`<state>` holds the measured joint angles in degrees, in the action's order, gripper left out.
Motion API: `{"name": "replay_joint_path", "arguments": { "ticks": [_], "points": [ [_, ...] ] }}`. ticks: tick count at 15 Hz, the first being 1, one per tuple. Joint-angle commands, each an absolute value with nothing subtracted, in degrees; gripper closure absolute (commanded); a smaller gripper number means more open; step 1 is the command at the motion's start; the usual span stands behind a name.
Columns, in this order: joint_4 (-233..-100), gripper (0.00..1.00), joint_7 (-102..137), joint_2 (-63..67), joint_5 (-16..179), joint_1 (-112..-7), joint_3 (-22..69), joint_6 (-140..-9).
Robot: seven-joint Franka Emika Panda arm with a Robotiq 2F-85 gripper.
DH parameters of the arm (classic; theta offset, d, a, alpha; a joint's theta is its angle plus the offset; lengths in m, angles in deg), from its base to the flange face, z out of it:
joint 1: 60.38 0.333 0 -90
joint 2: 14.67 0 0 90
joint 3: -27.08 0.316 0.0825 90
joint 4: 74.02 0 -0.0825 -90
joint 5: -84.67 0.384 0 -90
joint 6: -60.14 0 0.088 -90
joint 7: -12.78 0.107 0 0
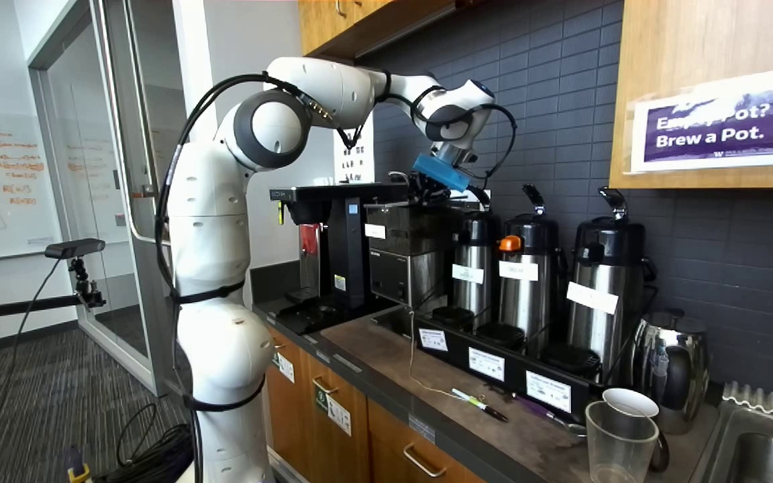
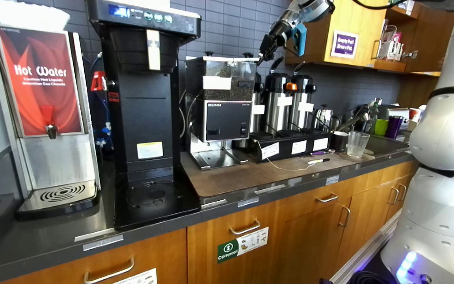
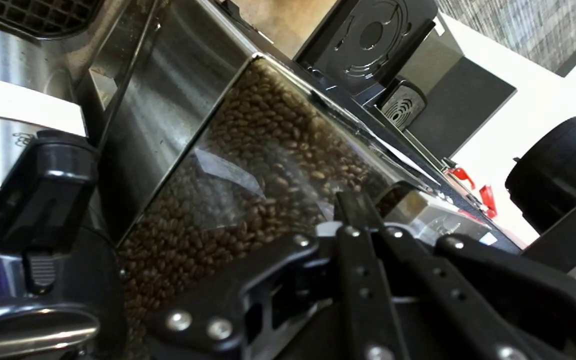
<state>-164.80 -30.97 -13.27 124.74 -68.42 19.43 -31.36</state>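
Note:
My gripper (image 2: pixel 261 58) points down beside the upper right edge of a coffee grinder (image 2: pixel 227 120) with a bean hopper (image 2: pixel 221 94). In the wrist view its fingertips (image 3: pixel 355 202) are together, with nothing visible between them. Brown coffee beans (image 3: pixel 263 130) fill the view behind them, seen through a clear, reflective surface. Contact between fingertips and hopper cannot be made out. A clear shiny piece (image 3: pixel 420 212) lies just right of the fingertips. Black knobs (image 2: pixel 209 53) stand on the hopper's top. In an exterior view the gripper (image 1: pixel 427 191) is partly lost against dark things above the grinder (image 1: pixel 403 268).
Several steel airpots (image 1: pixel 527 288) with raised lever handles stand close beside the grinder. A black coffee brewer (image 2: pixel 144 106) and a hot water dispenser (image 2: pixel 43 86) flank its other side. A wall cabinet (image 1: pixel 715 40) hangs above. A clear cup (image 1: pixel 618 443) and marker (image 1: pixel 480 406) lie farther along the counter.

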Motion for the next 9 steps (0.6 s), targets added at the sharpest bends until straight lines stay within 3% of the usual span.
{"name": "replay_joint_path", "arguments": {
  "ticks": [1,9],
  "points": [
    [-164.5,1.0,-30.2,-13.8,126.0,-68.2,19.8,-31.0],
    [-165.5,1.0,-30.3,-16.4,125.3,-67.6,20.3,-31.5]
  ]
}}
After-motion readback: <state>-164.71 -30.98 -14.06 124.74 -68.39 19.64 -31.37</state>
